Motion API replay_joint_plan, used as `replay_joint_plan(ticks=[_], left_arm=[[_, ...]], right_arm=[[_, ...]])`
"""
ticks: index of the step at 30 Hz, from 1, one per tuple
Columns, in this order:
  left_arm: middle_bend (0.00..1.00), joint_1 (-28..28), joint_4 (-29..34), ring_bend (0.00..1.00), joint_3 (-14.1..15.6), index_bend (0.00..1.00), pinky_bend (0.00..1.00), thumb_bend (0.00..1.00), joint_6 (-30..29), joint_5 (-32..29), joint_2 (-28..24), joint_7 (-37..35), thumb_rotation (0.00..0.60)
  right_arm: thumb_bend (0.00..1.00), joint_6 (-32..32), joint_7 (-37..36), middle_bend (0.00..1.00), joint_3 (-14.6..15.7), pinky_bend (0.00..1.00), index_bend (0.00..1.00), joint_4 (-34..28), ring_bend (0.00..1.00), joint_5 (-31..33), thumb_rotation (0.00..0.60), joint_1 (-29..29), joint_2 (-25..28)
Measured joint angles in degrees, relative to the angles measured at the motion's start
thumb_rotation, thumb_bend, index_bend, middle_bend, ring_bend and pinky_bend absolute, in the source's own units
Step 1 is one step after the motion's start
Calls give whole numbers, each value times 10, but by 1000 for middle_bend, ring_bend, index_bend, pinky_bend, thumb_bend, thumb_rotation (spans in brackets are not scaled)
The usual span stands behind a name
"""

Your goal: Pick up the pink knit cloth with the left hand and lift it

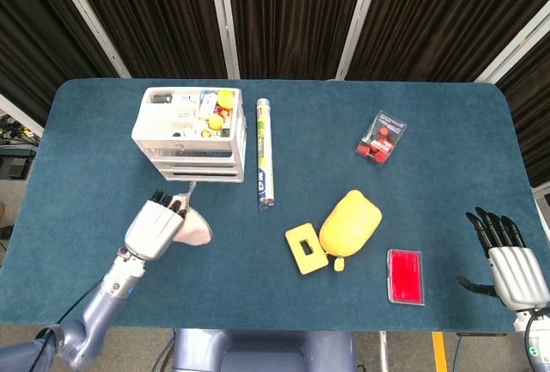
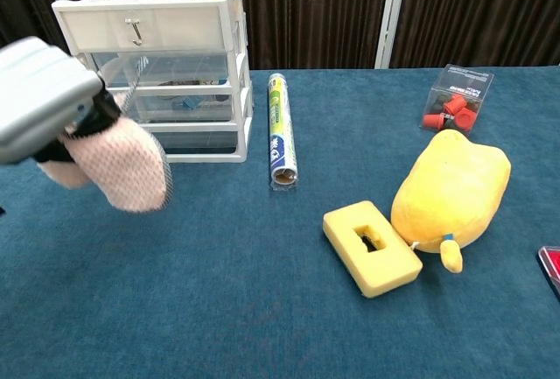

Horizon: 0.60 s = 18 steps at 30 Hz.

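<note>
Both views give you bright, even overhead light on the blue table [image 1: 86, 174], with only soft, short shadows under the yellow plush [image 2: 451, 191] and the foil roll [image 2: 280, 129], and no strong glare. In the chest view your left hand [image 2: 39, 99] sits close to the lens, oversized and slightly soft at the frame edge. The head view stays sharp, its dark curtain [image 1: 292, 11] underexposed.

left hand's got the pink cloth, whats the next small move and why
Probably raise the left robot hand straight up a little more. It already holds the pink knit cloth, which hangs clear of the blue table in the chest view, close to the white plastic drawer unit, so a vertical lift avoids brushing it.
</note>
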<state>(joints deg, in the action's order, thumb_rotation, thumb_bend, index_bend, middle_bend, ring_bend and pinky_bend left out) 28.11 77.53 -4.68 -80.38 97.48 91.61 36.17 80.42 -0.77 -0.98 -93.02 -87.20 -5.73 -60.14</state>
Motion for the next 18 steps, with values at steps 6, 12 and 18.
replay_joint_plan(ticks=[6, 12, 18], left_arm=[[766, 1, 20, 671, -15, 929, 602, 623, 16, -33, -15, 27, 600], [769, -5, 27, 672, -24, 930, 603, 625, 27, -65, -16, 44, 600], [773, -7, 20, 674, -24, 938, 609, 627, 30, -77, -9, 68, 600]], right_arm=[[1, 0, 1, 0, 0, 0, 0, -1, 0, 1, 600, 0, 0], [1, -1, 0, 0, 0, 0, 0, -2, 0, 1, 600, 0, 0], [1, -2, 0, 0, -1, 0, 0, -1, 0, 2, 600, 0, 0]])
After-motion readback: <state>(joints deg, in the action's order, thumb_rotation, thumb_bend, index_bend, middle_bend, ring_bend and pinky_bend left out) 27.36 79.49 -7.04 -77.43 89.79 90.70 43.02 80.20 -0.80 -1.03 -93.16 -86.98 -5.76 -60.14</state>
